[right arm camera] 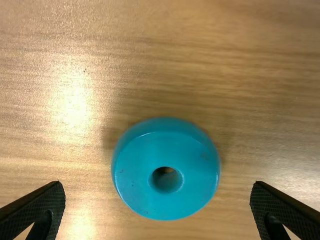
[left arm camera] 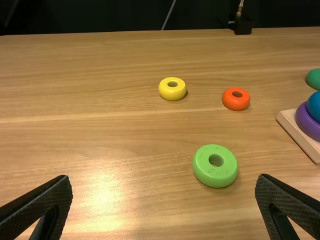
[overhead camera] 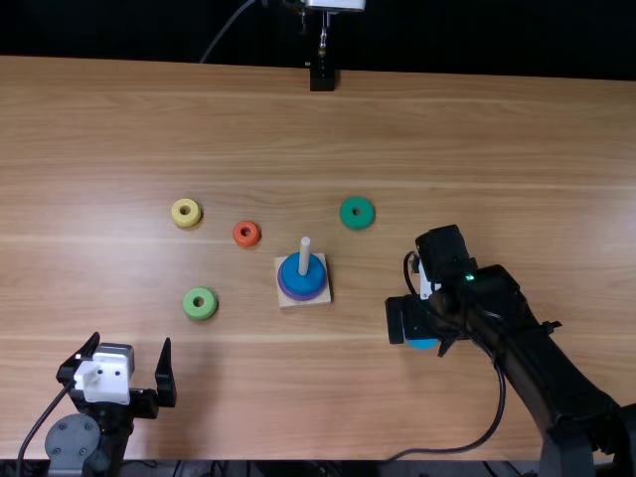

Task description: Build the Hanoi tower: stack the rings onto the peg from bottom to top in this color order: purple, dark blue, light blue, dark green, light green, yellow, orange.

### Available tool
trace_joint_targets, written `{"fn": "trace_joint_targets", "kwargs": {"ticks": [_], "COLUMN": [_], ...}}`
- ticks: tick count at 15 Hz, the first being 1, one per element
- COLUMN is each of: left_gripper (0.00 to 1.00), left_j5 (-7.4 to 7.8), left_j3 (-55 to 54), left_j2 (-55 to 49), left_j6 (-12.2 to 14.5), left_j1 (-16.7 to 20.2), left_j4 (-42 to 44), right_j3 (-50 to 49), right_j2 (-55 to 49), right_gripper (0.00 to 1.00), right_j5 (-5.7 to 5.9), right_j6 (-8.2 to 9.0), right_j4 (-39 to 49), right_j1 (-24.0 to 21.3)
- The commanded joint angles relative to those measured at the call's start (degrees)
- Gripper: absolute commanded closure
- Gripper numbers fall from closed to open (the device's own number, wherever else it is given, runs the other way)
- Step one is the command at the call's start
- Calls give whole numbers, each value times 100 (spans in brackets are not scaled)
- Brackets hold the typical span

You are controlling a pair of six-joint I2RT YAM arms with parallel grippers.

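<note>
The right wrist view shows the light blue ring (right arm camera: 135, 180) whole (the top view, partly covered); the right gripper (overhead camera: 421, 326), near it, and left gripper (overhead camera: 131, 341) gape wide, unclenched.

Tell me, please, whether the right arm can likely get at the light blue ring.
Probably yes: the right gripper is open over the light blue ring, seemingly wide enough, with nothing between them.

Smooth, glossy plastic is being suggested by the light blue ring (right arm camera: 137, 187); pale, matt wood is being shown by the base (left arm camera: 295, 126), grained, softly shining wood by the surface (left arm camera: 110, 100).
</note>
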Motion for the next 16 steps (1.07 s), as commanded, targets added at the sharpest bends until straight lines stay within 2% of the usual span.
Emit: {"fn": "trace_joint_targets", "kwargs": {"ticks": [1, 10, 11, 12, 16], "left_gripper": [0, 0, 0, 0, 0], "left_j5": [28, 28, 28, 28, 28], "left_j3": [-644, -644, -644, -644, -644], "left_j2": [-67, -67, -67, -67, -67], "left_j6": [-42, -32, -32, -32, -32], "left_j1": [-45, -45, -45, -45, -45], "left_j4": [-438, -438, -438, -438, -438], "right_j3": [-92, -92, -92, -92, -92], "right_j2": [176, 466, 475, 475, 606], "right_gripper": [0, 0, 1, 11, 13], "right_j5": [-103, -113, -103, -103, -82], "right_j6": [65, 65, 65, 65, 75], "right_j4": [2, -9, 2, 2, 12], "right_j1": [-33, -15, -15, -15, 2]}}
